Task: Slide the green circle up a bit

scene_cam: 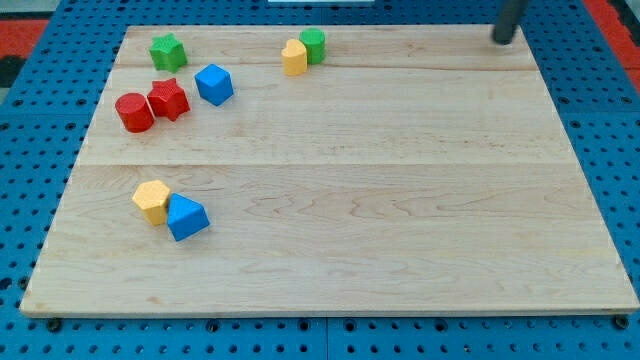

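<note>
The green circle [314, 44] sits near the view's top, a little left of centre, touching a yellow block [294, 58] on its lower left. My tip [501, 40] is at the view's top right, just at the board's top edge, far to the right of the green circle and touching no block.
A green star [167, 50] lies at the top left. Below it are a red circle [134, 112], a red star [169, 98] and a blue cube [213, 84]. A yellow hexagon [152, 201] and a blue triangle [187, 217] touch at the lower left. The wooden board [400, 200] rests on a blue pegboard.
</note>
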### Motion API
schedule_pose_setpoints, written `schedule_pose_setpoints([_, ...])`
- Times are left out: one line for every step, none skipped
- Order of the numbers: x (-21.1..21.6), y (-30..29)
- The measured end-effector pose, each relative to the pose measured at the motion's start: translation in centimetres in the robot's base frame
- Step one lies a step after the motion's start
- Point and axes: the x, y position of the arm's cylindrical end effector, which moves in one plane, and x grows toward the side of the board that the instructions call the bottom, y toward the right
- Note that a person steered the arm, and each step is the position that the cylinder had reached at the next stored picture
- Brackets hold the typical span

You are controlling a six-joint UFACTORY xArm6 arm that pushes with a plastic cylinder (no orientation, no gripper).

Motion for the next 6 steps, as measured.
schedule_pose_setpoints([1.7, -10.0])
schedule_pose_setpoints([1.8, -17.5])
schedule_pose_setpoints([1.4, -21.3])
schedule_pose_setpoints([1.1, -21.7])
schedule_pose_setpoints([1.3, -21.7])
schedule_pose_setpoints([1.6, -25.7])
